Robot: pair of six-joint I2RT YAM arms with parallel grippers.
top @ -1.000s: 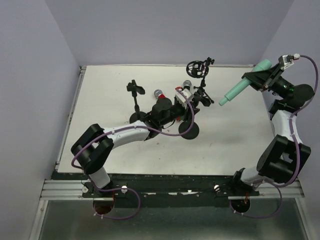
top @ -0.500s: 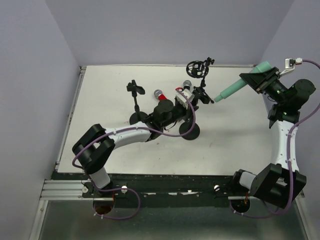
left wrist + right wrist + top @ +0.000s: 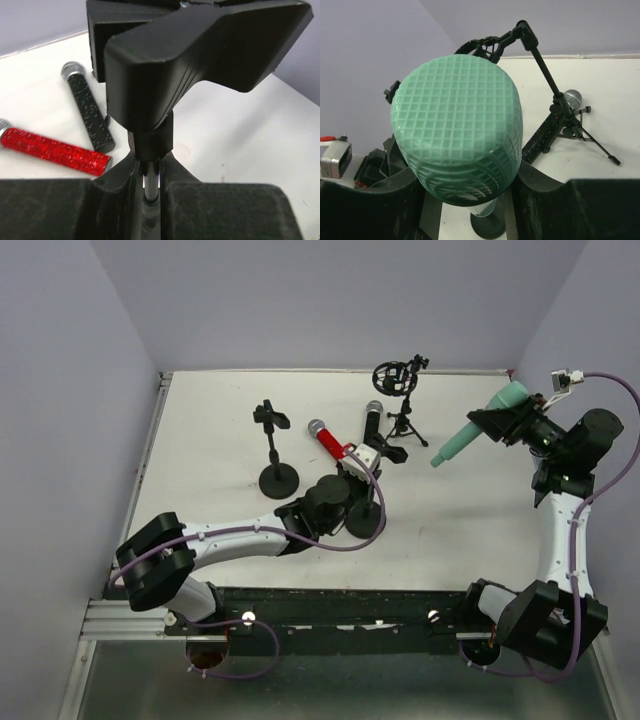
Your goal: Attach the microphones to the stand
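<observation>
The red microphone (image 3: 330,438) and the black microphone (image 3: 372,421) lie on the table side by side; both also show in the left wrist view, the red one (image 3: 52,148) and the black one (image 3: 88,113). My left gripper (image 3: 352,490) (image 3: 150,172) is shut on the thin pole of a round-based stand (image 3: 366,518), just under its black clip (image 3: 200,50). My right gripper (image 3: 512,421) (image 3: 467,175) is shut on the mint-green microphone (image 3: 470,433) (image 3: 457,135) and holds it tilted in the air at the right, above the table.
A second round-based clip stand (image 3: 276,452) stands at centre left. A tripod stand with a ring shock mount (image 3: 396,378) (image 3: 555,105) stands at the back, by the black microphone. The table's far wall is close behind it.
My left gripper has pulled its stand nearer, uncovering the red and black microphones. My right arm has come down a little and swung the green microphone slightly left.
</observation>
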